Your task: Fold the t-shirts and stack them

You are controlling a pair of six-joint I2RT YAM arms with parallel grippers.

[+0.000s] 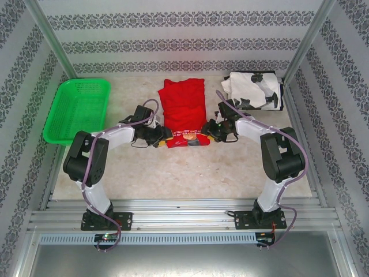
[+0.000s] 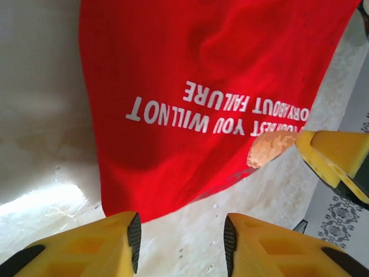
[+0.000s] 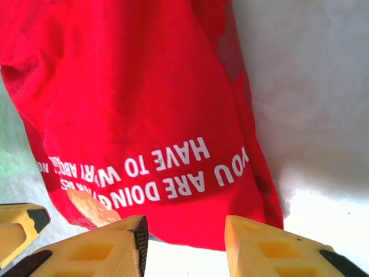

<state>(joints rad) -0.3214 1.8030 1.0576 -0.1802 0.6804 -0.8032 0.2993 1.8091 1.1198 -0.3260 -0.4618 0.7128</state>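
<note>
Red t-shirt (image 1: pixel 182 109), folded, lay at table (image 1: pixel 184 173) centre; top view added white t-shirt (image 1: pixel 253 89) at the far-right corner and green basket (image 1: pixel 78 109) left. Wrist views showed white lettering (image 2: pixel 213 115) by the near hem, left gripper (image 2: pixel 181 231) and right gripper (image 3: pixel 184 231) both open and empty there, bare table behind them.

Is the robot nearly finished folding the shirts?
Not yet. The red shirt already lies folded into a narrow strip. The open left gripper and right gripper sit at its near edge, probably for another fold. The white shirt lies apart at the far right, so stacking remains.
</note>
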